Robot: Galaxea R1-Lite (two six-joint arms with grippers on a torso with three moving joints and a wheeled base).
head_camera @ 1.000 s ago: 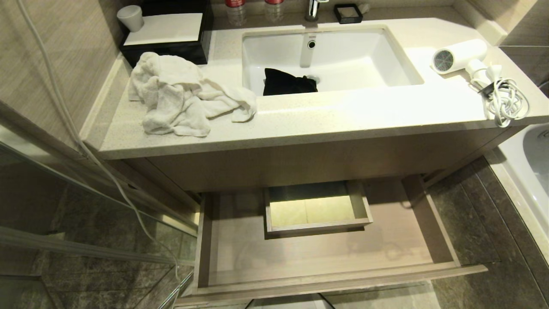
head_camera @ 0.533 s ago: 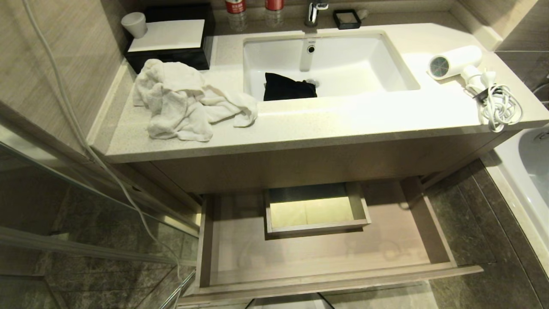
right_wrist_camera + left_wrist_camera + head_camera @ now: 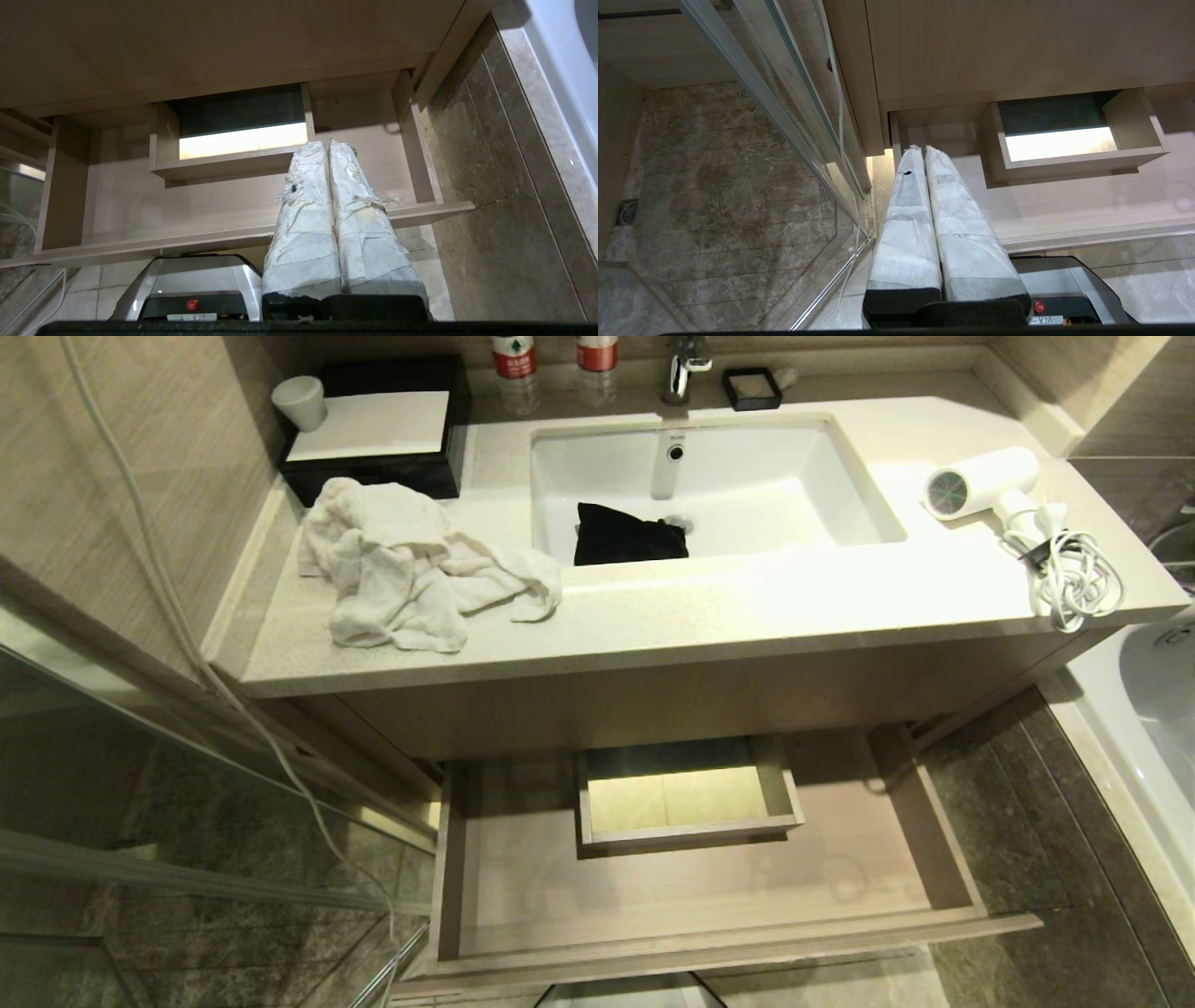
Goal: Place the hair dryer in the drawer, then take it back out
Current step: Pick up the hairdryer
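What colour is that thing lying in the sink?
Black. The cloth in the sink looks like a dark fabric bundle, seen best in the head view.

Crumpled white towel (image 3: 411,565) on the countertop (image 3: 747,607), left of the white sink (image 3: 840,495). Black cloth (image 3: 625,534) inside the basin by the drain. Black box with white top (image 3: 373,434) at back left, small white cup (image 3: 301,401) on top of it. Two bottles (image 3: 551,355), faucet (image 3: 684,364) and small black dish (image 3: 752,387) along the back edge.

A pale speckled stone vanity counter (image 3: 747,607) with a sunken white rectangular basin (image 3: 747,476) — beige wood-grain walls (image 3: 84,476), grey-brown marbled floor tiles (image 3: 1027,859), framed glass shower partition (image 3: 140,784) alongside.
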